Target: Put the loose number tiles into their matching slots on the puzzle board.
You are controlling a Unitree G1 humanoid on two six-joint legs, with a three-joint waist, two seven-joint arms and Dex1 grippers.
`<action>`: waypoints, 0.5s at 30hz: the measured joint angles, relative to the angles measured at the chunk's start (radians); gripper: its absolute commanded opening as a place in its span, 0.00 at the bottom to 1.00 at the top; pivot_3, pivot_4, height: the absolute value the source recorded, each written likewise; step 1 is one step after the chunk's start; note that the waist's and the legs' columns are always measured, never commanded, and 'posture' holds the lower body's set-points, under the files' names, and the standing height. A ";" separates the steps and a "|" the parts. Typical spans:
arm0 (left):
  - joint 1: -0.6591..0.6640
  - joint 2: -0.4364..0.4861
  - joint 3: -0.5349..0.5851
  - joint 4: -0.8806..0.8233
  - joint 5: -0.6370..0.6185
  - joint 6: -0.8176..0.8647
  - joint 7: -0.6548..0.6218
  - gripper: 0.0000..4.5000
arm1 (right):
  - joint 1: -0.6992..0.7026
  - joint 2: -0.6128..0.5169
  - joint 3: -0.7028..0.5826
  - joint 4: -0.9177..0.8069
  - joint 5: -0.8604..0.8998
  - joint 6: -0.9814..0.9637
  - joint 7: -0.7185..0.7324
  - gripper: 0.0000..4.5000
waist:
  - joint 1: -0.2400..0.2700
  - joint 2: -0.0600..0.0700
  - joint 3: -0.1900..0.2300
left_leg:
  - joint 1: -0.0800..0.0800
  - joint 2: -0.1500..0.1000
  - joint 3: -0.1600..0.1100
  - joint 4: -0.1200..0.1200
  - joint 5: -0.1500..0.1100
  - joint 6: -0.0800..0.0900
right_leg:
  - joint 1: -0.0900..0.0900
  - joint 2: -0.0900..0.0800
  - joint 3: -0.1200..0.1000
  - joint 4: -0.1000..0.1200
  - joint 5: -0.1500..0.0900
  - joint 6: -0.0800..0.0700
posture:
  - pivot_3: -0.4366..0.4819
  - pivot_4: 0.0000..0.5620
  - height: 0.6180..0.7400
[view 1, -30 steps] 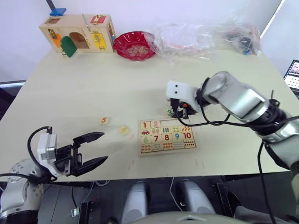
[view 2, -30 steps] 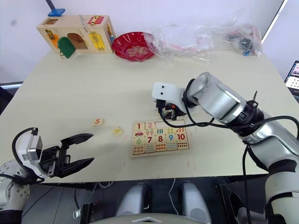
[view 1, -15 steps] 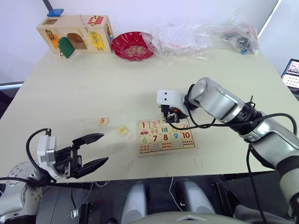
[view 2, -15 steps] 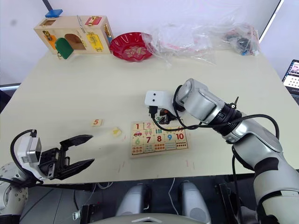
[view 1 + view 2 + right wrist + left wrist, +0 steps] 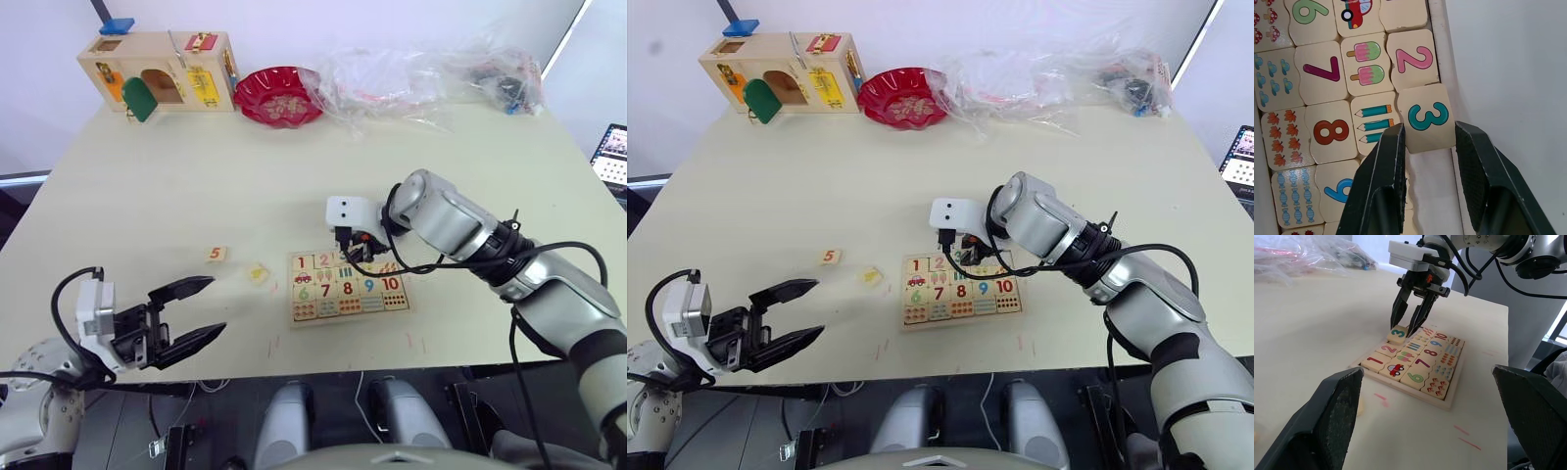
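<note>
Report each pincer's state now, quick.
Left pincer: open, holding nothing.
Right pincer: shut on the 3 tile, at the puzzle board.

Cream table [image 5: 294, 166], puzzle board [image 5: 345, 311], tile 5 [image 5: 217, 254]

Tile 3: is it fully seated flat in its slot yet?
No: tile 3 sits tilted, its outer edge riding up on the puzzle board rim, between the right gripper's fingers.

Pale cream bench [image 5: 196, 186] against plain white wall [image 5: 294, 20].
Dark floor [image 5: 15, 211] beside left edge; laptop screen [image 5: 614, 155] glowing at far right.
</note>
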 measured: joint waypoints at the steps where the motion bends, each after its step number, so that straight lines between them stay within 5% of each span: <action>1: 0.000 0.000 0.000 0.000 0.000 0.000 0.002 1.00 | 0.000 0.001 0.000 0.001 -0.005 -0.004 0.002 0.21 | 0.000 0.000 0.000 | 0.000 0.000 0.000 0.000 0.000 0.000 | 0.000 0.000 0.000 0.000 0.000 0.000 | 0.48 0.27 1.00; 15: 0.008 -0.005 0.000 -0.010 0.000 0.000 0.008 1.00 | 0.019 0.010 0.000 0.002 -0.044 -0.026 0.029 0.21 | 0.000 0.000 0.000 | 0.000 0.000 0.000 0.000 0.000 0.000 | 0.000 0.000 0.000 0.000 0.000 0.000 | 0.48 0.27 1.00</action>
